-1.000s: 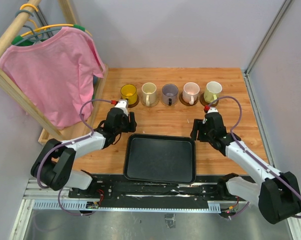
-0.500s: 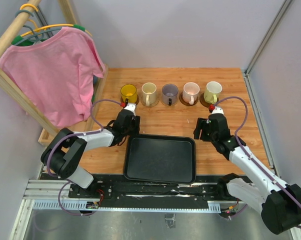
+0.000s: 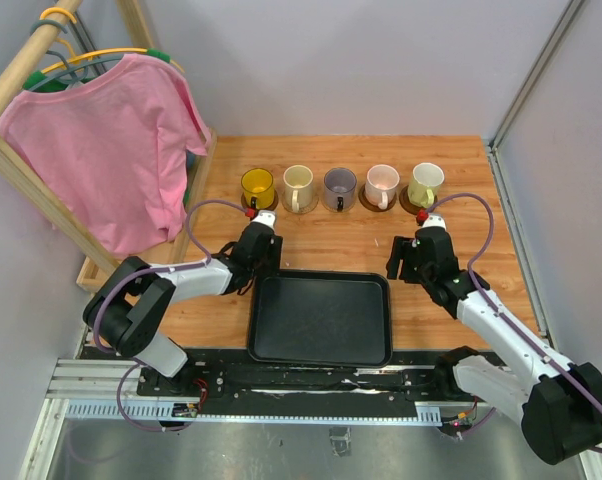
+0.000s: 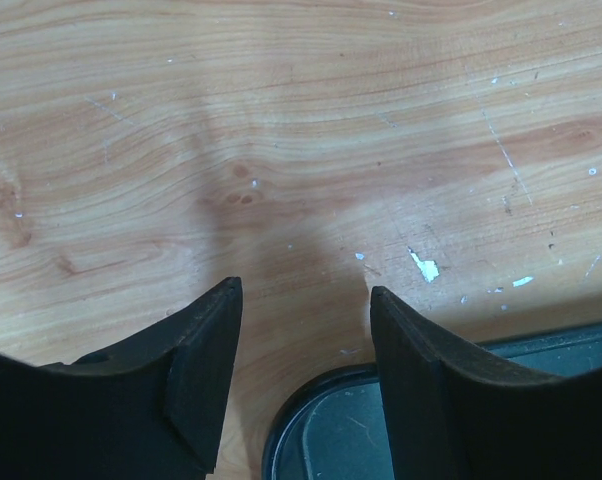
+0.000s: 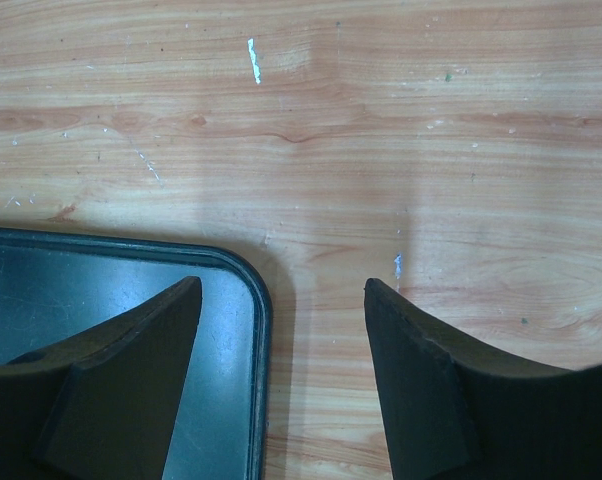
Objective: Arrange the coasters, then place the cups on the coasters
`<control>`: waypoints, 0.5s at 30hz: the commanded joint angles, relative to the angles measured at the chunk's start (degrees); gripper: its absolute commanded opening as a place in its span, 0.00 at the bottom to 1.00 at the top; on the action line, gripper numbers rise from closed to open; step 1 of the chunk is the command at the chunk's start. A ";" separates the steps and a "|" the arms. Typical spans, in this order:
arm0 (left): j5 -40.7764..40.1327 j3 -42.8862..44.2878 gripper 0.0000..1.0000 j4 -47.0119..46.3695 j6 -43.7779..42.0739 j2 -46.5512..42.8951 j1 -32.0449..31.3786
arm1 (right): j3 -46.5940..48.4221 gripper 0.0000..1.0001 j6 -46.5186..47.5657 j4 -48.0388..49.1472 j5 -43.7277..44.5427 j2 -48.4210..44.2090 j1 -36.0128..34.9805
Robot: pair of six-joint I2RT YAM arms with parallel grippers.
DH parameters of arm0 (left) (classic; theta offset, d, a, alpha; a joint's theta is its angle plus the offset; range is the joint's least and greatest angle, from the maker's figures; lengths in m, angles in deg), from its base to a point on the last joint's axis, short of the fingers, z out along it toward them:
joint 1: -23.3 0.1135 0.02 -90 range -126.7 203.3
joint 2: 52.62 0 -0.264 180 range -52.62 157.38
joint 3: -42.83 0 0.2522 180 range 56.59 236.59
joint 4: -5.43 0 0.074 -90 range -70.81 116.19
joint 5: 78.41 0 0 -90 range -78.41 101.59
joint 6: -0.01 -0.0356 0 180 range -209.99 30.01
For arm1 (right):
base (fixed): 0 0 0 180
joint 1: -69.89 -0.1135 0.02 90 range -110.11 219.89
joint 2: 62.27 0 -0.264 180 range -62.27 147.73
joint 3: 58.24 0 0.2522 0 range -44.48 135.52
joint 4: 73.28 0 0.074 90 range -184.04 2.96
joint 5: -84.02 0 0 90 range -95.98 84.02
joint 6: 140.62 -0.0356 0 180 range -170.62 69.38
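At the far side of the light wooden table, five small mugs with handles stand in a neat row. There is a see-through yellow cup, a cream cup, a grey-purple cup, a pale pink cup and a pale yellow-green cup. Round dark brown coasters peek out from under the yellow, pink and yellow-green cups. Under the two cups in between, the coasters are hard to see.

A second ago the left gripper was already near the tray, short of the yellow cup. Now it has come down a little. It hangs over bare wood by the far left corner of the flat black plastic tray. Its two black fingers are apart and there is nothing between them. The yellow cup stands by itself.

The right gripper has hardly moved. It is over the far right corner of the tray. Its fingers are spread wide and they hold nothing.

The tray has nothing on it. Both arms are almost still, with nothing in their fingers, and no cup is left to carry. I think the job is all but done.
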 commanded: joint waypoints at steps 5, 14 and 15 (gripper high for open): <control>-4.56 1.50 0.61 0.61 0.44 -0.44 -0.62 | -0.59 0.68 -0.49 0.89 1.52 0.27 -0.10; -12.96 5.24 0.68 0.29 -0.97 -7.54 -0.53 | 3.40 0.82 1.54 0.22 8.15 -0.30 0.43; -14.17 5.20 0.68 0.46 -1.08 -8.94 -0.53 | 3.81 0.85 1.67 0.21 9.13 -0.45 0.88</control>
